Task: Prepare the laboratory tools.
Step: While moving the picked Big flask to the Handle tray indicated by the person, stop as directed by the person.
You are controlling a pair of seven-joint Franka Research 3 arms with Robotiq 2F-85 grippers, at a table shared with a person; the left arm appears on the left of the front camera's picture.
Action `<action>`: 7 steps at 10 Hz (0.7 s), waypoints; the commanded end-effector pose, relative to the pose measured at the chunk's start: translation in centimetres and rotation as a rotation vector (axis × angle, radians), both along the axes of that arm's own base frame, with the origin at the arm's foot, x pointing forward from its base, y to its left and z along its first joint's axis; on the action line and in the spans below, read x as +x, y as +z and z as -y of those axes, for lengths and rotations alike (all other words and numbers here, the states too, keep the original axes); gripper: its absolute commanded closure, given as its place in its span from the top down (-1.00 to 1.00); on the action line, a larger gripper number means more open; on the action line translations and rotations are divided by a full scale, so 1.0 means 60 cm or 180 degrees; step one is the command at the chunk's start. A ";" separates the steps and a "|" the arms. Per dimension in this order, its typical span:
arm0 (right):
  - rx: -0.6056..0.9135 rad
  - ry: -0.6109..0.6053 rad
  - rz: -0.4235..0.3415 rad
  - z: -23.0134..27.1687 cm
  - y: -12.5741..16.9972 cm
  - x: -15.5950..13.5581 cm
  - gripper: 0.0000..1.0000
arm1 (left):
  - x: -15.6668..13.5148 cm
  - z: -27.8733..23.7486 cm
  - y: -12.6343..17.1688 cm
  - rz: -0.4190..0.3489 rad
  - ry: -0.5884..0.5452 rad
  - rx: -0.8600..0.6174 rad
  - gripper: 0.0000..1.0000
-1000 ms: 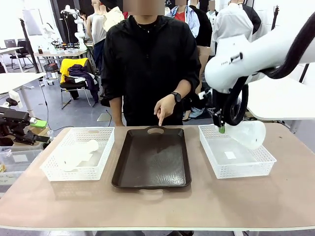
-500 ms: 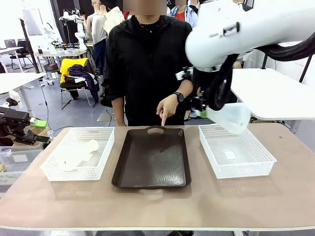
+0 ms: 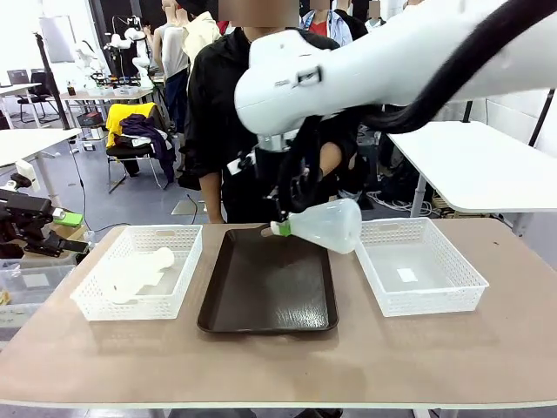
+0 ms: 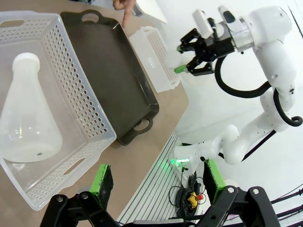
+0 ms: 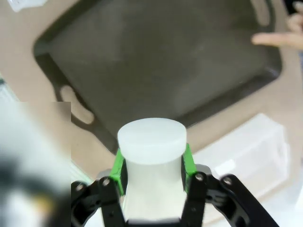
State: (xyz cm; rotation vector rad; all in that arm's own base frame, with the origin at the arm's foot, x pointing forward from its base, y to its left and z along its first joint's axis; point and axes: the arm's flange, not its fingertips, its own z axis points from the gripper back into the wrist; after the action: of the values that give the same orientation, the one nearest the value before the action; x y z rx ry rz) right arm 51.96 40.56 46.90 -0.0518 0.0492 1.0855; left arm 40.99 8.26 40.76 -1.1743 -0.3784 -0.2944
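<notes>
Flask (image 3: 326,226) gripped at neck by right end effector (image 3: 280,230) above tray (image 3: 265,292). Second flask (image 3: 130,274) lies in basket (image 3: 130,312) left of tray. Left end effector (image 4: 156,177) wide, empty.

Front view: fixed at the robot's edge of the table (image 3: 487,366). Faces down and across to the person (image 3: 213,131) at the far edge. Mid distance, full table width in frame.

Left wrist view: high over the table's left end, behind the left gripper (image 4: 157,182). Faces down and across toward the right edge. Takes in the left basket (image 4: 90,118), dark brown tray (image 4: 109,71) and right basket (image 4: 154,59).

Right wrist view: over the tray, facing steeply down past the conical flask (image 5: 151,137) neck. Blurred, as the gripper is moving.

Shared: tray and right basket in all three views; left basket in the front and left wrist views.
</notes>
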 end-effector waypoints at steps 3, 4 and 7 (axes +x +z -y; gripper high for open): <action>0.0016 0.0225 -0.0315 -0.107 -0.051 0.092 -1.00 | -0.002 -0.002 0.001 0.0006 0.0004 0.0002 1.00; 0.0217 0.0269 -0.0327 -0.110 -0.071 0.101 -1.00 | -0.002 -0.002 0.001 0.0006 0.0004 0.0002 1.00; 0.0614 0.0211 -0.0301 -0.103 -0.108 0.141 -1.00 | -0.002 -0.002 0.001 0.0006 0.0004 0.0002 1.00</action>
State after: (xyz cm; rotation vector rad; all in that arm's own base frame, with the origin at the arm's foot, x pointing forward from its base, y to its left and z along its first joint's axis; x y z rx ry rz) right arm 59.27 46.31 39.80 0.1103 0.0521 1.1595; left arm 40.99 8.29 40.76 -1.1741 -0.3786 -0.2937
